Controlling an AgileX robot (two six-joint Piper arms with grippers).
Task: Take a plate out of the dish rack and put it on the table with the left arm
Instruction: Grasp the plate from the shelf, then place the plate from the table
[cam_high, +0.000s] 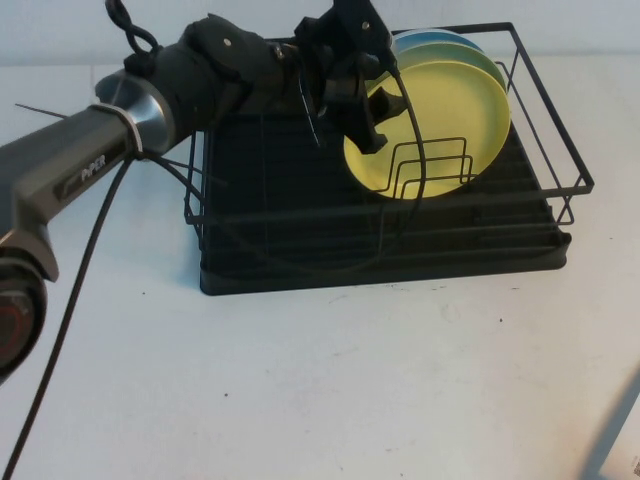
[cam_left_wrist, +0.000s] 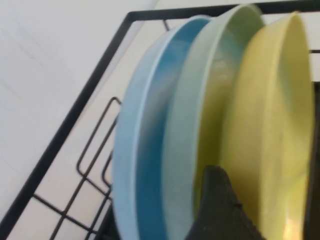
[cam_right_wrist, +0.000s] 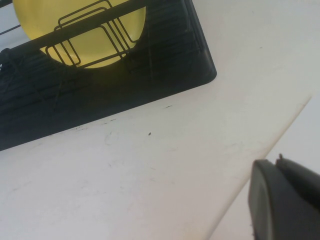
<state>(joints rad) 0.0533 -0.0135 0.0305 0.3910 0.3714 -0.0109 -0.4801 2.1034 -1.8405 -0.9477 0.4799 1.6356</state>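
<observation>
The left arm (cam_high: 150, 110) reached from nine o'clock across the dish rack (cam_high: 380, 255), its left gripper (cam_high: 372, 95) at the upper edge of the pale yellow plate (cam_high: 440, 120). Its fingers stood apart, one (cam_left_wrist: 220, 210) slipped behind the plate's rim, though not visibly pinching. The plate stood upright at the rack's two o'clock corner (front of a stack, a green plate (cam_left_wrist: 200, 125) and a blue plate (cam_left_wrist: 145, 150) behind). The right gripper (cam_right_wrist: 282, 200) hovered over the table (cam_high: 350, 390) at five o'clock; it was shut and empty.
</observation>
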